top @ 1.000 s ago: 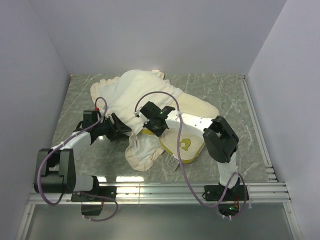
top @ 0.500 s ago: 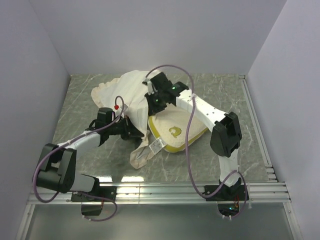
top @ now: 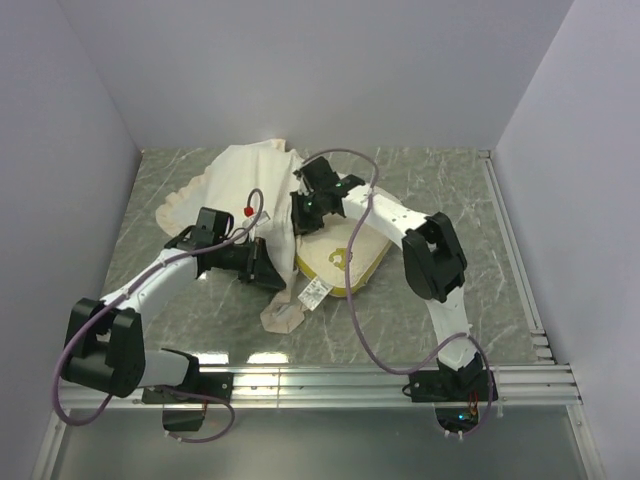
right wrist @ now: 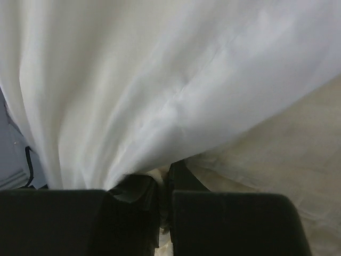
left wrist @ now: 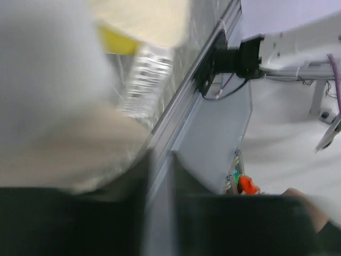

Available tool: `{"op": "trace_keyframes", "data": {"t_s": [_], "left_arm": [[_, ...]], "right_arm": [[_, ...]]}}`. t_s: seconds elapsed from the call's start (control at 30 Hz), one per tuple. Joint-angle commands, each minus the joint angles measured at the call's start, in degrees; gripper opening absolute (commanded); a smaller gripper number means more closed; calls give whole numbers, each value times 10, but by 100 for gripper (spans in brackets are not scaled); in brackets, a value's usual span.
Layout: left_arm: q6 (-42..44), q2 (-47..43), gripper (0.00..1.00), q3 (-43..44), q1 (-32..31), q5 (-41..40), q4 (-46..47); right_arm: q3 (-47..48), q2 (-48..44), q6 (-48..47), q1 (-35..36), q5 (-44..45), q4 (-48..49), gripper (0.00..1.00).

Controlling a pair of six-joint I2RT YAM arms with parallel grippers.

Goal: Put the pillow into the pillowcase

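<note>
- The right claw [top: 304, 216] was pinched shut on a fold of the case [top: 238, 178] at the pillow's [top: 338, 262] far-left corner. White cloth draped over its fingers in the wrist view.
- The left claw [top: 266, 270] sat just left of the pillow, against the case's ruffle. Blur hid whether it was open or gripping cloth.
- The pillow lay on the table [top: 450, 200], mostly bare, with only its left edge under the case.
- The right claw probably held a single layer, so a pull could drag the mouth flat instead of opening it.
- If the left claw had no grip, the case could slide off the pillow.
- Ruffle bunched at the pillow's near-left corner might snag that corner.
</note>
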Motion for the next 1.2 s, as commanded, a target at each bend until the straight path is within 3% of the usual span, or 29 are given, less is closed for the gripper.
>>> {"op": "trace_keyframes", "data": {"t_s": [0.0,0.07,0.13,0.2,0.23,0.27,0.33,0.37,0.47,0.53,0.67,0.73,0.87,1.0,1.17], "left_arm": [[126,-49,41,66,-15,50,-157],[192,-67,51,121,-16,-16,-208],[265,-91,67,141,-18,-99,-210],[274,-142,99,134,-47,-150,-153],[285,-156,99,127,-63,-179,-139],[286,-180,99,109,-93,-225,-123],[288,-197,99,87,-111,-261,-78],[287,-211,99,66,-124,-298,-63],[303,-228,99,43,-155,-357,-21],[323,-230,99,38,-178,-417,6],[339,-186,99,54,-286,-518,44],[332,-126,99,71,-322,-567,59],[293,10,99,145,-393,-622,76],[227,125,99,233,-424,-699,104],[203,241,99,368,-443,-743,95]], "right_arm": [[-17,24,80,16,-35,159,0],[-24,21,86,15,-40,164,0],[-30,19,88,11,-50,168,0],[-35,21,84,10,-75,176,0],[-35,22,83,10,-105,183,10],[-33,23,73,11,-124,181,30],[-15,16,44,7,-153,144,48],[-7,-2,6,4,-160,123,62],[13,-44,-81,-8,-179,22,80],[-9,-59,-125,-8,-187,-56,80],[-73,-127,-219,-35,-177,-154,80],[-119,-192,-213,-72,-199,-131,83],[-112,-254,-176,-188,-188,-121,84],[-189,-323,-133,-340,-172,-64,84],[-253,-378,-165,-410,-163,-79,84]]}}
